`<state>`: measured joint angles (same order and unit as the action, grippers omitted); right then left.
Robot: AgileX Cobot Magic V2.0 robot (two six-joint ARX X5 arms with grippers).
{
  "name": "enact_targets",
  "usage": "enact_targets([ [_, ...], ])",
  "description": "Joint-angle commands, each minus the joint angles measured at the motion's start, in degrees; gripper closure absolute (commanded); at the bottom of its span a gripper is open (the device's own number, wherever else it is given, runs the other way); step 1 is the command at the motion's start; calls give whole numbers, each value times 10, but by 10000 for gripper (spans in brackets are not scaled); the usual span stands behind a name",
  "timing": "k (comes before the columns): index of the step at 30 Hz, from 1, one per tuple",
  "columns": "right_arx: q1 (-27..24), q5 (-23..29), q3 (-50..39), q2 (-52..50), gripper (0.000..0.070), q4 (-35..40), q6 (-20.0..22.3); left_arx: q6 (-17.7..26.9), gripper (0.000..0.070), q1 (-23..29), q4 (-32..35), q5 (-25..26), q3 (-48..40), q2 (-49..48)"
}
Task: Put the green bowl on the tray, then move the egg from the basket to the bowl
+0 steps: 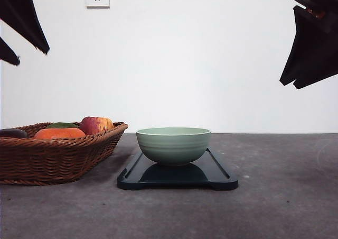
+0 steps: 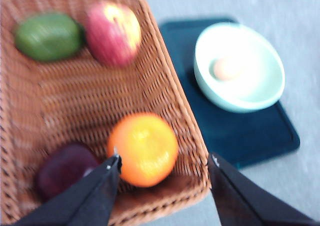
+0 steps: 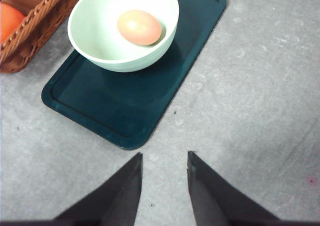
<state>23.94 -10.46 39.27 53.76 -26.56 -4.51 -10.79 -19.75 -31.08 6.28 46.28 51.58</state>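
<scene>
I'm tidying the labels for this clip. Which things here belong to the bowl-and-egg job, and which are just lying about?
Part of the job:
green bowl
tray
egg, now in the bowl
basket

Just lying about, all in the basket:
orange
red apple
green fruit
dark purple item

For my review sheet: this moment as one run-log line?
green bowl: on tray | egg: in bowl | basket: fruit only | left gripper: open, empty | right gripper: open, empty
</scene>
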Motion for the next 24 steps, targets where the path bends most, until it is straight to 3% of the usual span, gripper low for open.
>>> enact_targets([
  [1,2,0,2,4,526,1,5,0,357,-2,4,1,4,1],
  [3,2,0,2,4,598,1,5,0,521,-2,2,2,4,1],
  [4,2,0,2,4,677,4,5,-1,641,-2,-1,2,4,1],
  [5,2,-1,2,4,695,5,5,0,688,-2,-2,2,4,1],
  [21,2,-15,2,4,690,13,5,1,700,-2,-23,2,4,0],
  [22,2,-15,2,4,690,13,5,5,700,0,-22,1,4,-5],
  [24,2,-15,2,4,690,13,5,71,700,9,-20,-3,1,-21],
])
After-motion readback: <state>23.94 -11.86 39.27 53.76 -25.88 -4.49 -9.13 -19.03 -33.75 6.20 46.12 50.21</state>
